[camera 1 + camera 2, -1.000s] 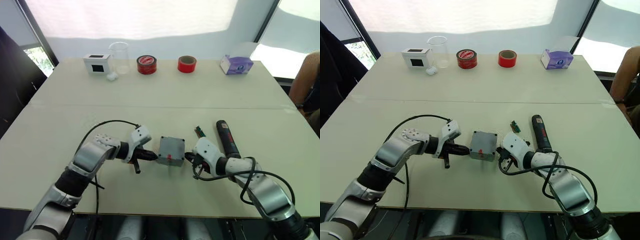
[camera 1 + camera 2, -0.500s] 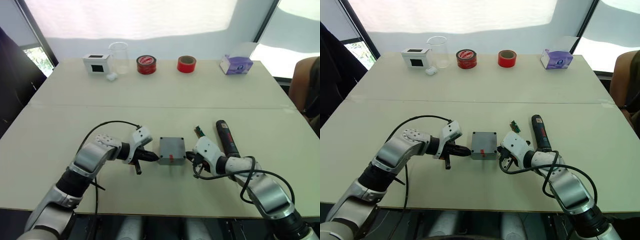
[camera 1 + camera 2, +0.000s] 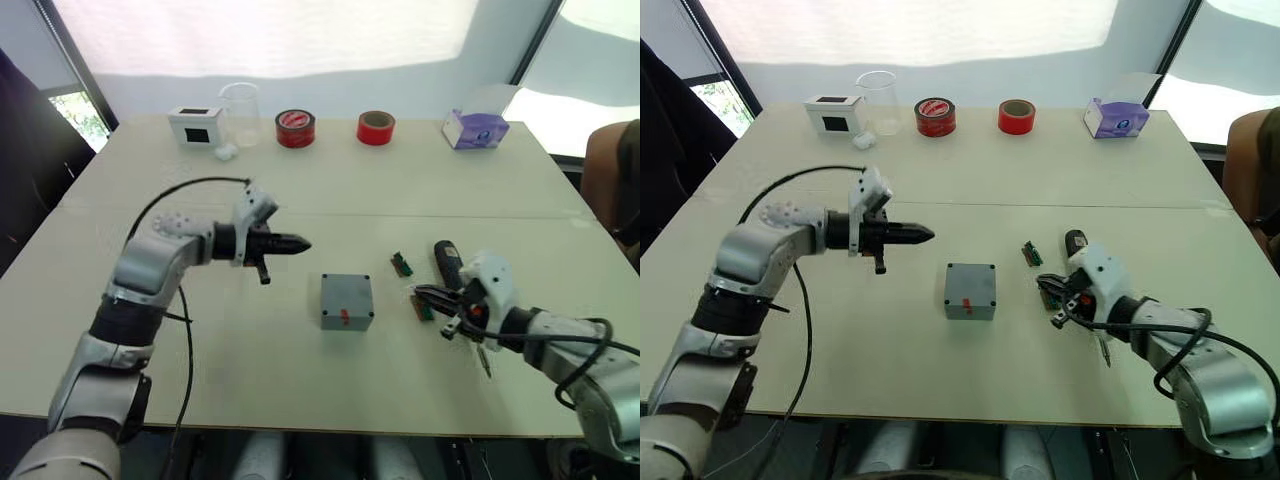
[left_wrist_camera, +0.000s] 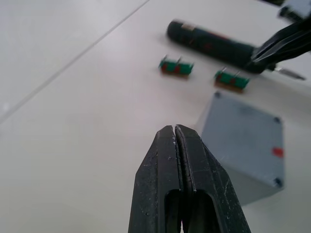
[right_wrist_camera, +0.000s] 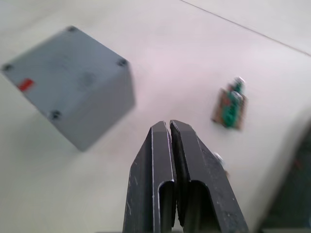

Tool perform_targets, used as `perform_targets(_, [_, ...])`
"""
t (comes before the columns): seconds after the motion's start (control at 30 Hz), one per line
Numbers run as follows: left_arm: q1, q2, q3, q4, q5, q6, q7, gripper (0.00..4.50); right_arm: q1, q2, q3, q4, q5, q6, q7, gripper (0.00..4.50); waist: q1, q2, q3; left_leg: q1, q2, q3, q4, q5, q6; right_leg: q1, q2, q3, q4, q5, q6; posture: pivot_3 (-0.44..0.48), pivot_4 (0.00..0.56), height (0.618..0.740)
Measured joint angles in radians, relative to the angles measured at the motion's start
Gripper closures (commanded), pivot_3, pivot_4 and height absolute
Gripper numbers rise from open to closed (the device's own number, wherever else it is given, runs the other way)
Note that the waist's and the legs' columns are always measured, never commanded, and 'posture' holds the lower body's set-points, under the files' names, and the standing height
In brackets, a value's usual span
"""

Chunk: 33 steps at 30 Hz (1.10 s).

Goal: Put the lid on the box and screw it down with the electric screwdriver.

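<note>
Both grippers have drawn back from the box (image 3: pixel 346 300), jaws pressed together, empty; next, approach the electric screwdriver (image 3: pixel 446 262) squarely.

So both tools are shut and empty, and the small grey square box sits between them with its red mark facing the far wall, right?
Not quite: the red mark on the small grey square box faces the robot, per the left eye view. Left tool and right tool are shut and empty.

The small square grey box (image 3: pixel 346 300) at frame centre is looking matt and metal-like; the pale counter (image 3: pixel 300 180) is showing smooth, faintly sheened; the clear beaker (image 3: pixel 239 112), upper left, is gleaming glassy.
</note>
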Motion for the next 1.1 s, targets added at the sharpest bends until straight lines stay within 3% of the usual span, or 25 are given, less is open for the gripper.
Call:
perform_targets(0.07, [-0.002,0.0,-0.043,-0.049,-0.011,-0.001,-0.03,4.5,0.022,-0.005,-0.014,0.004,0.0,0.02,-0.026,3.41,-0.004,0.001,0.001,0.0,0.0,0.0,-0.001,0.0,0.0,-0.001,0.001,0.001,0.0,0.0,0.0,0.0,0.15,0.74])
perform_targets(0.13, [-0.002,0.0,-0.081,-0.085,-0.011,-0.003,-0.051,4.5,0.028,-0.007,-0.015,0.007,0.003,0.034,-0.038,2.44,-0.006,0.003,0.002,0.0,0.001,0.0,-0.001,0.0,0.0,-0.002,0.001,0.001,0.001,0.0,0.0,0.0,0.15,0.74])
perform_targets(0.33, [0.014,0.038,-0.163,-0.154,0.029,-0.059,-0.084,4.5,0.014,0.015,-0.012,0.007,0.027,0.099,-0.095,0.16,-0.002,0.004,0.002,0.0,0.001,0.0,0.0,0.0,0.0,-0.001,0.002,0.001,0.001,0.0,0.0,0.0,0.15,0.74])
perform_targets(0.37, [0.023,0.038,-0.173,-0.154,0.034,-0.068,-0.084,4.5,0.005,0.029,-0.012,0.007,0.032,0.108,-0.107,0.02,-0.002,0.004,0.002,0.0,0.001,0.0,0.0,0.0,0.0,-0.001,0.002,0.001,0.001,0.0,0.0,0.0,0.15,0.74])
perform_targets(0.57, [0.039,0.035,-0.19,-0.153,0.057,-0.091,-0.075,4.5,-0.024,0.04,0.002,0.007,0.051,0.145,-0.158,0.02,0.0,0.003,0.003,0.0,0.001,0.0,0.0,0.0,0.0,0.0,0.002,0.0,0.001,0.0,0.0,0.0,0.15,0.74])
perform_targets(0.73, [0.046,0.013,-0.192,-0.151,0.078,-0.095,-0.034,4.5,-0.028,0.04,0.066,0.016,0.032,0.142,-0.205,1.37,-0.002,0.003,0.003,0.0,0.001,0.0,0.0,0.0,0.0,-0.001,0.005,0.0,0.001,0.0,0.0,0.0,0.15,0.74])
perform_targets(0.8, [0.058,0.014,-0.192,-0.153,0.078,-0.095,-0.031,4.5,-0.033,0.04,0.078,0.029,0.027,0.139,-0.214,2.11,-0.002,0.003,0.003,0.0,0.001,0.0,0.0,0.0,0.0,-0.001,0.005,0.0,0.001,0.0,0.0,0.0,0.15,0.74])
perform_targets(1.1, [0.067,0.014,-0.192,-0.164,0.077,-0.091,-0.018,4.5,-0.042,0.038,0.114,0.051,0.0,0.114,-0.239,2.11,-0.001,0.003,0.003,0.0,0.001,0.0,0.001,0.0,0.0,0.0,0.006,-0.001,0.001,0.0,0.0,0.0,0.15,0.74])
